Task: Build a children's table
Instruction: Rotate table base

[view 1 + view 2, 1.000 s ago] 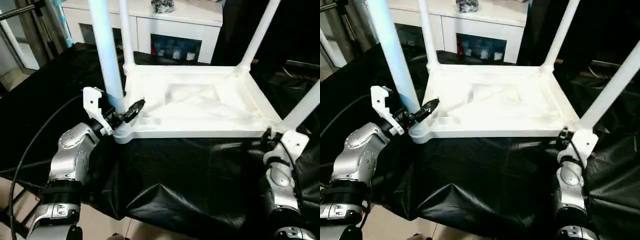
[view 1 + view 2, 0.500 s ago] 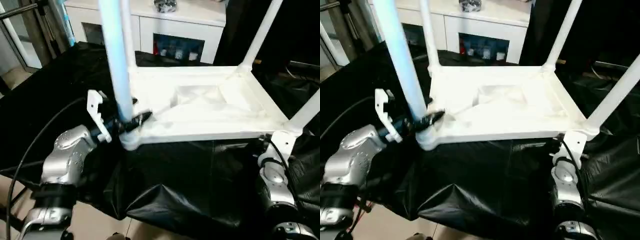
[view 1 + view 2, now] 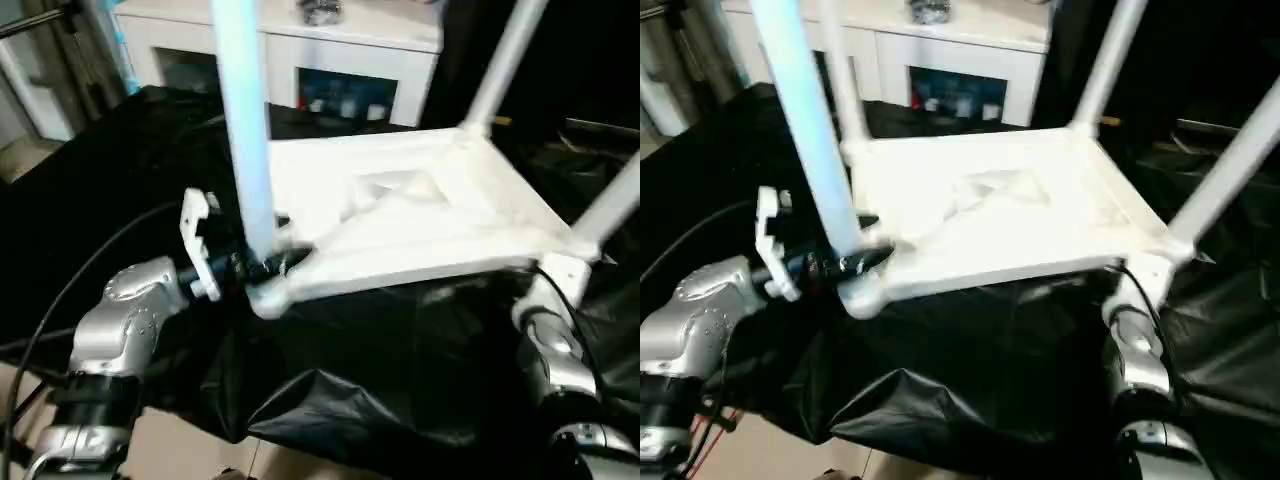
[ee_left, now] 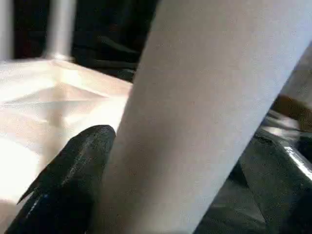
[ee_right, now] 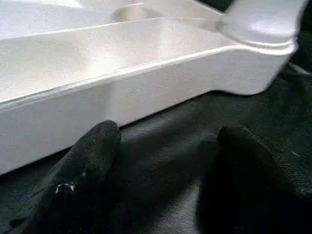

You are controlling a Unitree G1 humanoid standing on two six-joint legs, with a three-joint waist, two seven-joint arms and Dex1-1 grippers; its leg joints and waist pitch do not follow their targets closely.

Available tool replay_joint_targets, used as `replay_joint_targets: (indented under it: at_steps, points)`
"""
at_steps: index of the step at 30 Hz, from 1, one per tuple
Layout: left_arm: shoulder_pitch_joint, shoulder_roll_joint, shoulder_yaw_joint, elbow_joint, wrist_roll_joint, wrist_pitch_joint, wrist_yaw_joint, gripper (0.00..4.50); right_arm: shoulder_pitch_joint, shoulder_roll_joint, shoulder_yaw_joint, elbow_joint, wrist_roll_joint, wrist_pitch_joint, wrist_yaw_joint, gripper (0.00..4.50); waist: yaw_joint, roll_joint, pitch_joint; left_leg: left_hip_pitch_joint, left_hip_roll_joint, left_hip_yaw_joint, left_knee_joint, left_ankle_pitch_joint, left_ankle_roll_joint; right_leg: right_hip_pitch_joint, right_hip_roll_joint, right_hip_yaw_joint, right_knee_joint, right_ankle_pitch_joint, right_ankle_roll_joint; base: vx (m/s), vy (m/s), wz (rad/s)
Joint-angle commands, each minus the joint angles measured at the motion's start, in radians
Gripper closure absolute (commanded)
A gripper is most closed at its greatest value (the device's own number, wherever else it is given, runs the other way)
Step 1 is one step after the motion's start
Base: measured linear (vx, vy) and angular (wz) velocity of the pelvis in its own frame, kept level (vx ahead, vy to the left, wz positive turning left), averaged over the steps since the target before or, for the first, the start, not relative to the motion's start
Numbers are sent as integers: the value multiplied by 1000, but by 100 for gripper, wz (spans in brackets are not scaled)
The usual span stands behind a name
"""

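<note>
The white children's table (image 3: 420, 215) lies upside down on the black cloth, all four tube legs standing up. My left gripper (image 3: 262, 265) is shut on the near-left leg (image 3: 248, 130) just above its corner socket. In the left wrist view that leg (image 4: 204, 97) sits between a black finger (image 4: 73, 165) and the opposite one. My right gripper (image 5: 165, 141) is open, low on the cloth right in front of the table's rim (image 5: 122, 92), beside the near-right corner socket (image 5: 263, 24). Nothing is between its fingers (image 5: 92, 151). The near-right leg (image 3: 610, 205) rises above my right wrist (image 3: 545, 310).
Black cloth (image 3: 400, 370) covers the work surface and hangs over its front edge, with floor below at the lower left. A white cabinet with glass doors (image 3: 330, 60) stands behind. A black cable (image 3: 60, 290) loops beside my left arm.
My left gripper has pulled the near-left leg and its corner towards me, so the table has swung and its near edge now slants. My right wrist stays at the near-right corner.
</note>
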State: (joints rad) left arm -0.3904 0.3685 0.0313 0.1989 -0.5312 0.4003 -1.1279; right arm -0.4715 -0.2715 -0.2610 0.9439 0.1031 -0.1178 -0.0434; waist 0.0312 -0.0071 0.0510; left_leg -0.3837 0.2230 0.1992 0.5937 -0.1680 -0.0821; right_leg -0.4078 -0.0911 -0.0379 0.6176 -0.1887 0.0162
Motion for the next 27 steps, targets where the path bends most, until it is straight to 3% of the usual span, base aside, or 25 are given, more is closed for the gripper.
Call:
replay_joint_targets:
  at_steps: [1, 7, 8, 10, 15, 18, 23, 27]
  points:
    - [31, 41, -54, -95, -81, 128, -90, 8, -27, 5, 48, 13, -24, 0, 79, 79, 3, -4, -72, 15, -8, 4, -58, -179, 34, 49, -19, 19, -52, -78, -222, 0, 0, 0]
    - [66, 58, -77, -168, -160, 247, -119, 8, -50, 18, 75, 17, -31, -7, 137, 79, -2, -4, -67, 21, -8, 6, -59, -214, 25, 44, -16, 21, -59, -127, -223, 0, 0, 0]
    - [73, 53, -85, -191, -183, 282, -117, 8, -62, 25, 87, 22, -35, -9, 157, 79, -5, -17, -67, 18, -8, 6, -59, -221, 22, 46, -16, 21, -61, -147, -217, 0, 0, 0]
    - [78, 45, -98, -219, -215, 330, -116, 8, -78, 36, 98, 31, -38, -8, 174, 79, -6, -9, -65, 19, -7, 6, -58, -231, 14, 42, -18, 22, -60, -177, -212, 0, 0, 0]
    - [76, 32, -103, -258, -283, 413, -109, 8, -98, 60, 121, 46, -50, -13, 207, 79, -10, -10, -65, 17, -8, 5, -58, -232, 5, 42, -16, 22, -59, -186, -205, 0, 0, 0]
    - [74, 28, -107, -257, -280, 419, -103, 8, -104, 80, 138, 45, -51, -16, 248, 79, -13, -7, -65, 17, -9, 4, -57, -231, 12, 40, -15, 23, -60, -176, -207, 0, 0, 0]
    - [33, -19, -126, -209, -217, 357, -61, 8, -123, 120, 180, 48, -50, -22, 362, 79, -21, -14, -64, 12, -8, 3, -59, -234, 16, 44, -16, 22, -63, -187, -204, 0, 0, 0]
    - [-17, -55, -145, -180, -220, 353, -59, 8, -137, 136, 198, 53, -40, -13, 438, 79, -19, -12, -64, 14, -7, 2, -59, -245, 13, 42, -20, 23, -63, -209, -208, 0, 0, 0]
